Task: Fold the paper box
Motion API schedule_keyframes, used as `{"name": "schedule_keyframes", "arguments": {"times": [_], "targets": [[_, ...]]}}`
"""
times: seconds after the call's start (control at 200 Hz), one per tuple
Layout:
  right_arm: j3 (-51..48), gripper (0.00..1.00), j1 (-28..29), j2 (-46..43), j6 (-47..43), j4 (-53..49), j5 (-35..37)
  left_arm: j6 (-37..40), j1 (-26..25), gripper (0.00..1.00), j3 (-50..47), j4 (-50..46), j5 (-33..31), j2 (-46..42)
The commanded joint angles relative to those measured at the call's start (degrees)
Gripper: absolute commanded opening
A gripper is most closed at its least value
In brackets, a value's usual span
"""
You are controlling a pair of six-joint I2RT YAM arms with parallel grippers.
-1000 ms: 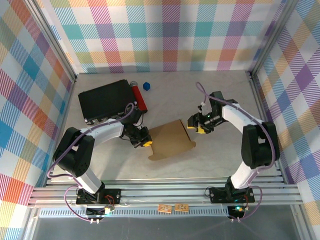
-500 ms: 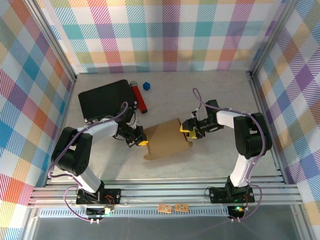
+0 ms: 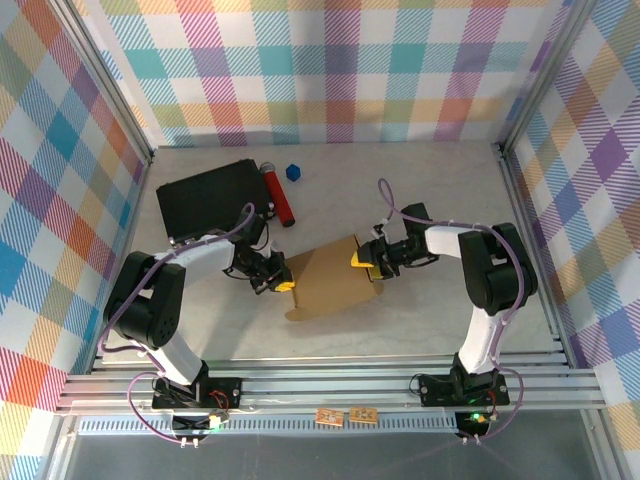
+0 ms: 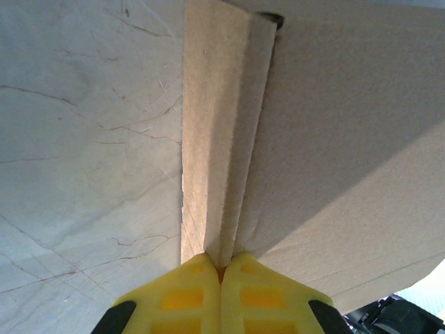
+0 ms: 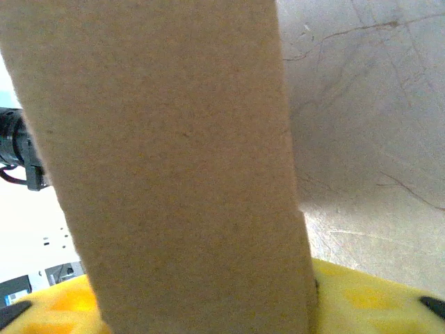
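**Spotter:** Cardboard feel first. How do you expect it to handle?

**Operator:** I'd judge the paper box (image 3: 325, 280) light and stiff across its panels, and weak only along the scored creases. It is probably slick enough to skate on the counter (image 3: 440, 200). It lies just below the middle of the overhead frame, between my two sets of jaws.

**Spotter:** Where do you take hold?

**Operator:** By the edges. My left jaws are closed on a folded flap (image 4: 215, 125) at the box's left edge. In the left wrist view the yellow tips meet with the crease pinched between them. My right jaws sit astride a cardboard strip (image 5: 174, 160) at the box's upper right corner. They do not pinch it yet but merely flank it.

**Spotter:** Anything in the way?

**Operator:** A black case (image 3: 210, 200) sits upper left, with a red cylinder (image 3: 278, 195) along its right side and a small blue cube (image 3: 292, 172) just right of that. The cylinder's lower end is the nearest thing to my left jaws and is apart from the box. I'd fold toward the centre and avoid dragging leftward.
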Motion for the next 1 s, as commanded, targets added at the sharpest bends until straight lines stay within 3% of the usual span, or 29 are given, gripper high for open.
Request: {"name": "schedule_keyframes", "arguments": {"times": [0.0,0.14,0.275,0.445,0.505,0.715,0.84,0.995], "targets": [[0.9,0.46,0.51,0.51,3.01,1.23,-3.7,-0.24,0.85,0.05,-1.23,-4.95,-10.06,2.16],[2.61,0.32,0.47,0.52,8.35,-1.86,-2.91,-3.51,1.5,0.35,1.43,-5.08,-10.36,-4.02],[3.79,0.3,0.38,0.78,15.65,-4.29,-3.94,-12.17,5.06,0.59,2.24,-2.71,-8.36,-9.34],[5.64,0.29,-0.19,1.17,23.58,-7.51,-6.17,-24.77,9.95,0.64,-0.56,0.85,-2.09,-9.63],[7.62,0.29,-0.25,1.37,25.03,-10.31,-6.51,-28.34,10.42,0.71,-1.39,3.19,-0.92,-10.09],[15.92,0.29,-0.61,4.6,27.96,-21.99,-10.47,-40.58,8.67,0.74,-3.01,15.88,5.63,-8.37],[17.57,0.29,-1.11,4.9,30.76,-22.48,-11.31,-46.72,7.38,0.79,-4.69,18.62,6.64,-8.14],[17.9,0.29,-1.37,5.27,33.61,-21.42,-12.09,-56.18,5.77,0.8,-7.6,29.41,6.79,-7.5]]}}
